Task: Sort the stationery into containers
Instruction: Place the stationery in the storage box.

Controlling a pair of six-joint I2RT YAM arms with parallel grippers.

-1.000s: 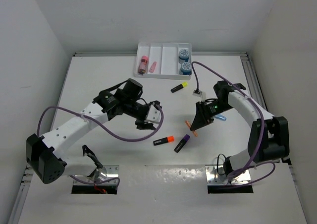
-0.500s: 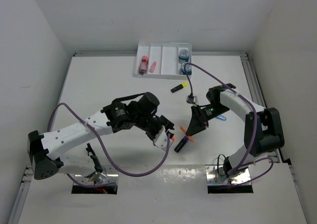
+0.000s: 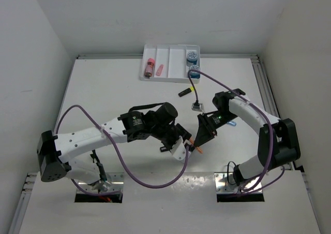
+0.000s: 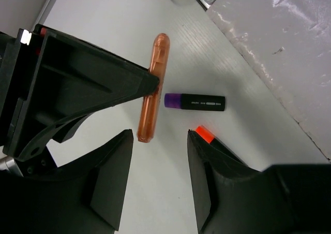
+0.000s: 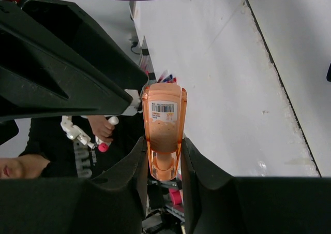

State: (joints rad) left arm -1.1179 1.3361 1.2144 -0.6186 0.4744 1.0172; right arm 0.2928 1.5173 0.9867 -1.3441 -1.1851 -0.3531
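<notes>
My right gripper [image 5: 163, 159] is shut on a translucent orange eraser stick [image 5: 164, 125] and holds it well above the table at centre [image 3: 199, 150]. My left gripper [image 4: 158, 141] hangs right beside it, jaws open. The orange-ended highlighter [image 4: 204, 134] lies just outside its right finger [image 4: 207, 161]. A purple-ended highlighter [image 4: 195, 102] lies close by. The yellow-ended highlighter [image 3: 186, 91] lies further back. The white divided tray [image 3: 170, 78] at the far edge holds pink sticks [image 3: 150, 66] on its left and two blue round pieces [image 3: 193, 62] on its right.
A small blue item [image 3: 231, 123] lies beside the right arm's forearm. Purple cables [image 3: 124, 166] loop off both arms over the table. White walls close in the table on the left, right and back.
My left arm has swung right and toward me, coming over the orange and purple highlighters with its jaws narrowed. My right gripper has shifted slightly left with the stick.
</notes>
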